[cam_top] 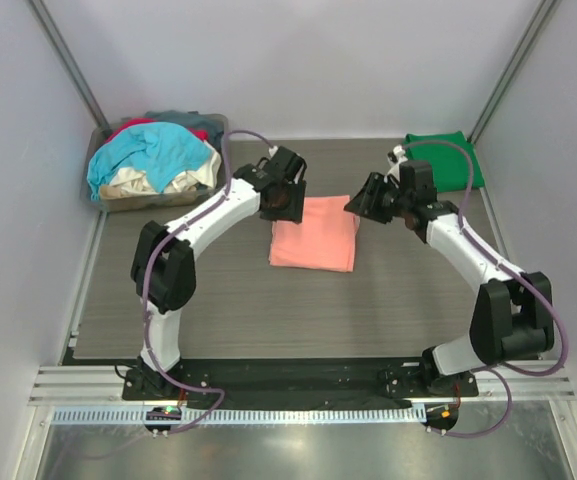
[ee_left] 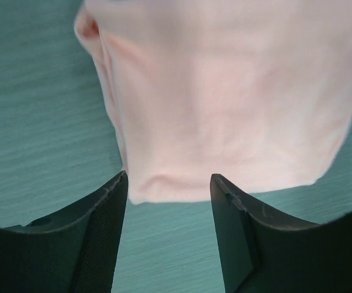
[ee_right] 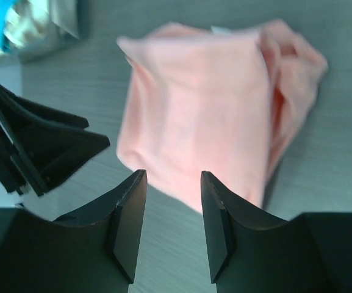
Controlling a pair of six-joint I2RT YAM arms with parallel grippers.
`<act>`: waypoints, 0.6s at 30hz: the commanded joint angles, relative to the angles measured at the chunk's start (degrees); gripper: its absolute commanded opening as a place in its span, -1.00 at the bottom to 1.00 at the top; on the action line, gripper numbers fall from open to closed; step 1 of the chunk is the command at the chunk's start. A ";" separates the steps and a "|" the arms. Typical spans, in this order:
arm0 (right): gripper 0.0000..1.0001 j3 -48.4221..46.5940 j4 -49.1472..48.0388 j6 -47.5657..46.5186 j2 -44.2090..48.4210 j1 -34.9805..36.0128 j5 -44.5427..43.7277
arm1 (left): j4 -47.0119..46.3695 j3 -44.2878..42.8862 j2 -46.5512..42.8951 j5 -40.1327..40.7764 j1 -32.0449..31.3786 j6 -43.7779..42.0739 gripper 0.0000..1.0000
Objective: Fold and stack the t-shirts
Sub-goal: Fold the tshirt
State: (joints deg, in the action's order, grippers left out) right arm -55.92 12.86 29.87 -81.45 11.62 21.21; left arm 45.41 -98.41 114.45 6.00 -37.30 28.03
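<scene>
A salmon-pink t-shirt [cam_top: 314,233] lies folded into a rectangle on the table's middle; it also shows in the left wrist view [ee_left: 224,97] and the right wrist view [ee_right: 206,104]. My left gripper [cam_top: 282,203] is open and empty just above its far left corner [ee_left: 168,183]. My right gripper [cam_top: 360,206] is open and empty at its far right corner [ee_right: 173,183]. A dark green t-shirt [cam_top: 446,160] lies folded at the back right. Turquoise, cream and red t-shirts [cam_top: 153,160] are heaped in the tub.
The grey plastic tub [cam_top: 118,199] stands at the back left corner, also seen in the right wrist view [ee_right: 53,36]. White walls close in both sides. The dark mat's front edge [cam_top: 268,355] runs just behind the arm bases.
</scene>
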 commanded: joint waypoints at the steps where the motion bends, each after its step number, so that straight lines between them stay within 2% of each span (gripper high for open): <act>1: -0.06 -8.05 -1.08 -0.43 -5.81 0.34 2.42 | 1.97 -5.73 -2.75 1.82 1.08 -2.28 0.17; 6: -0.06 -19.11 -2.58 -0.86 -18.55 0.25 4.62 | -0.05 -11.00 3.56 -4.57 6.43 -0.09 0.17; 9: -0.08 -22.20 -2.75 -1.04 -26.64 -0.28 4.37 | -2.42 -12.50 6.65 -8.08 8.72 0.62 0.15; 13: -0.10 -21.69 -3.89 -1.65 -32.45 -3.00 3.48 | -4.10 -14.78 12.79 -10.47 10.23 0.80 0.12; 18: -0.10 -23.00 -4.51 -1.57 -40.26 -6.43 9.81 | -6.03 -18.39 19.39 -12.59 10.93 0.09 0.12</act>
State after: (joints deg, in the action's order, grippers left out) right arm -77.23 9.06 29.78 -118.52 7.03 29.47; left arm 41.76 -112.51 132.27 -2.70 -25.85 28.40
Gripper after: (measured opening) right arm 0.447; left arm 0.560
